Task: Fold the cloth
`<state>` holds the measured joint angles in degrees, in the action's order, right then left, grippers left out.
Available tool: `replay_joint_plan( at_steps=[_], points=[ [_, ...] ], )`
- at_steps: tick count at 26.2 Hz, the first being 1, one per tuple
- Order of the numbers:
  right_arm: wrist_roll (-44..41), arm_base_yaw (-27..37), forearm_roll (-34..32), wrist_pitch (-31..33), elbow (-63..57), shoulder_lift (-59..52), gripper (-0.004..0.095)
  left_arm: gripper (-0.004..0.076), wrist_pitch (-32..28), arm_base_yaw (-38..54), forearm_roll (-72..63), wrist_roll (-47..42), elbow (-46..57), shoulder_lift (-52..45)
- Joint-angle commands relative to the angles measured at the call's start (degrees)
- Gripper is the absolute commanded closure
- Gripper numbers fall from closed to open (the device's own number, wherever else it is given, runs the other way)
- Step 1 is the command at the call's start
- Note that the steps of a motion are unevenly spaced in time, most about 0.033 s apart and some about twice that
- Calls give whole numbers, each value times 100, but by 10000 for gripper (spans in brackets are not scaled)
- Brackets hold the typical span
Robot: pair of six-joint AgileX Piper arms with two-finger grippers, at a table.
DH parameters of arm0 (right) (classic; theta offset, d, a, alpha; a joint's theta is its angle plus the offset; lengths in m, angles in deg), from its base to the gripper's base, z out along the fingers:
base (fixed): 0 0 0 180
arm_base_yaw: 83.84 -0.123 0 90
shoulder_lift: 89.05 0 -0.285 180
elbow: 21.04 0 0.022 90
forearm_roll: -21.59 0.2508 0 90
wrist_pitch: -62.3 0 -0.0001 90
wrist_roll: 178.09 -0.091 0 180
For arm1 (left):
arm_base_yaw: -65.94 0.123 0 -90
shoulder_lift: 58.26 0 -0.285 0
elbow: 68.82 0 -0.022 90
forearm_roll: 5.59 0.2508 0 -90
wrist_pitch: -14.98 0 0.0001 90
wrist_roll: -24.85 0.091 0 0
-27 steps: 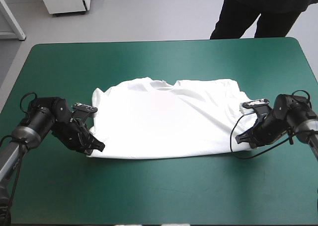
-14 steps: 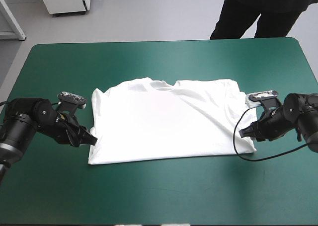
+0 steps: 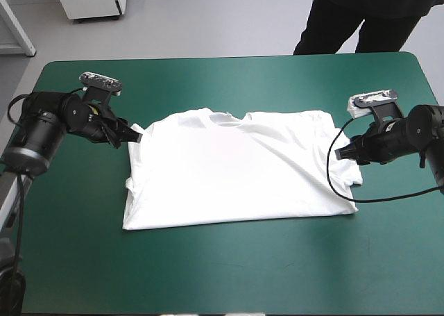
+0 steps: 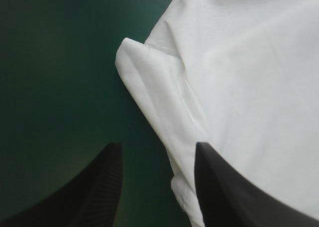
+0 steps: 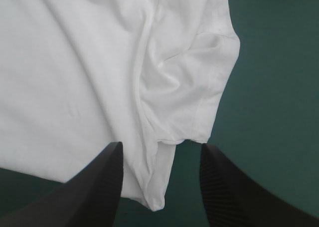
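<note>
"High view is showing the T-shirt [image 3: 236, 170] lying flat at the middle of the table [image 3: 229, 281], on the teal-green cover. The body is doubled over."

"So the spreading out is looking done, and the folding proper is already begun?"

"That is how it is reading. The right sleeve [image 5: 204, 87] is lying a little rumpled against the body, but that is looking like slack rather than a deliberate fold."

"Where are the arms standing?"

"The left gripper [image 3: 132, 137] is sitting at the shirt's far-left corner, just beside the left sleeve [image 4: 149, 87]. The right gripper [image 3: 340, 153] is sitting at the opposite side, by the right sleeve. Neither is gripping anything."

"And the fingers?"

"Left wrist view is showing that gripper's black fingers [image 4: 99, 187] standing well apart, with the sleeve's edge running ahead of and between them. One is showing against bare cover, the other against cloth. Right wrist view is showing much the same: black fingers parted, the sleeve's lower edge and the shirt's side edge lying in the gap, nothing pinched."

"What is remaining, then?"

"The rest of the folding, by the look of things. The grippers are seeming to be lining up on the sleeves for a new hold. The closing, the lifting and every further fold into a bundle are waiting to be done."
</note>
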<state>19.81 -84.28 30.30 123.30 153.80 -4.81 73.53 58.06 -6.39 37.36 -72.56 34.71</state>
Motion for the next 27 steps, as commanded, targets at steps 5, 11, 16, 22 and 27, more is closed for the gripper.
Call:
replay_joint_plan(
  at_steps=[5, 11, 16, 22, 27],
  points=[
    [48, -9, 45, -277, 230, 11, 429, 375, -493, 7, 80, -72, -362, 769],
    [48, -9, 45, -326, 295, 117, 429, 363, -504, 52, 226, -186, -584, 1378],
    [61, -9, 67, -348, 295, 209, 429, 302, -484, 260, 187, -186, -796, 1668],
    [61, -9, 67, -397, 295, 250, 431, 302, -529, 437, -166, -46, -805, 1991],
    [61, -9, 152, -397, 295, 250, 435, 303, -529, 460, -600, 6, -805, 2368]
  ],
)
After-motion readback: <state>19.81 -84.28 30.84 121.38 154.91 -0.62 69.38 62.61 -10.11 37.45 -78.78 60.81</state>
